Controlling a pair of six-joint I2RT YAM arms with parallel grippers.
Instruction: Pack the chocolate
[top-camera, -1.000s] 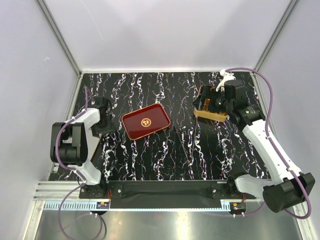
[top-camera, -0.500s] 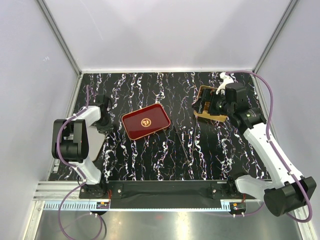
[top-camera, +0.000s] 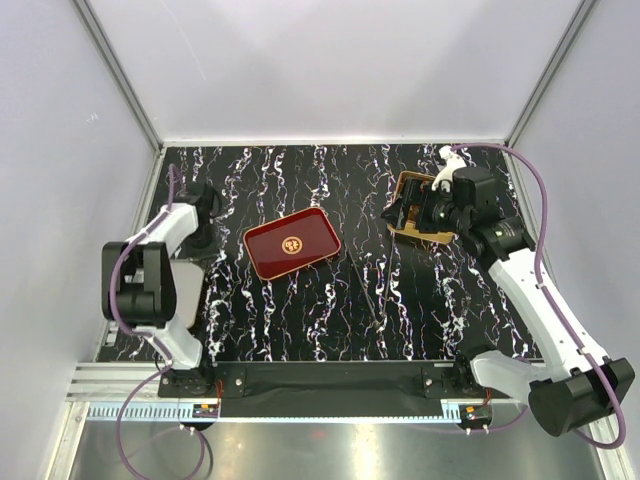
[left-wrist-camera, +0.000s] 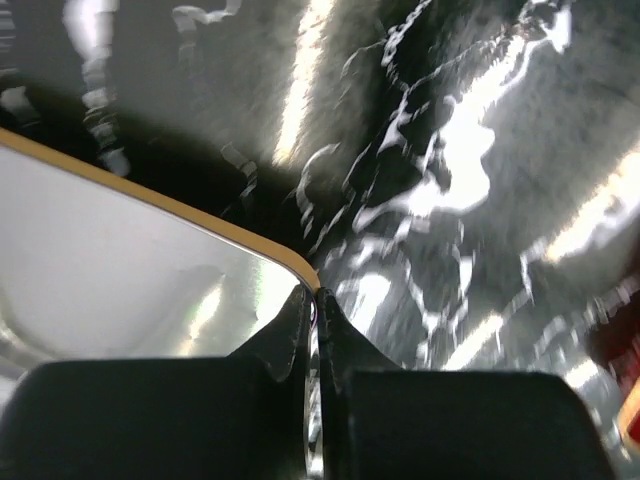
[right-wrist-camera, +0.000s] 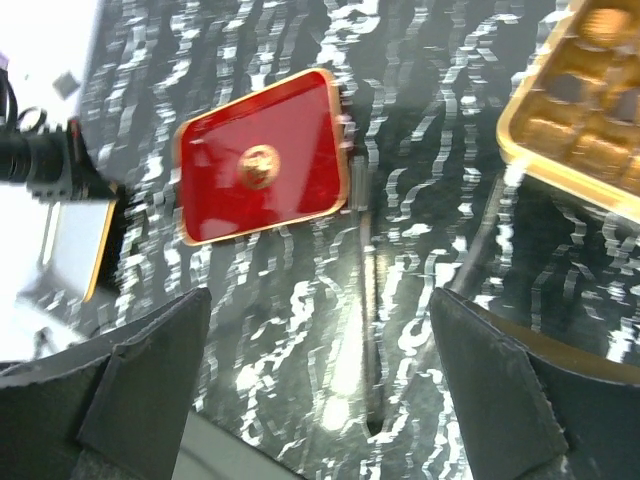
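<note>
The left claw (left-wrist-camera: 315, 300) is closed to the left of the glossy red rectangular tray (top-camera: 291, 243), its black fingertips (left-wrist-camera: 295, 325) meeting at the gold-rimmed corner of a silvery flat lid (left-wrist-camera: 120, 260); whether they pinch that rim I cannot tell. The right claw (top-camera: 408, 212) hangs wide open to the right of the red tray, above the square golden compartmented box (right-wrist-camera: 515, 140) holding the small brown chocolate lumps (right-wrist-camera: 572, 87).

Robot lab test cell, not a home or a shop. Plain white panel walls (top-camera: 330, 70) on aluminium frame posts (top-camera: 120, 75). Black marble-print surface (top-camera: 400, 320). Left arm (top-camera: 150, 260) and right arm (top-camera: 540, 300) are bolted at the near edge by a slotted rail (top-camera: 110, 382), with loose purple cables (top-camera: 541, 200).
</note>
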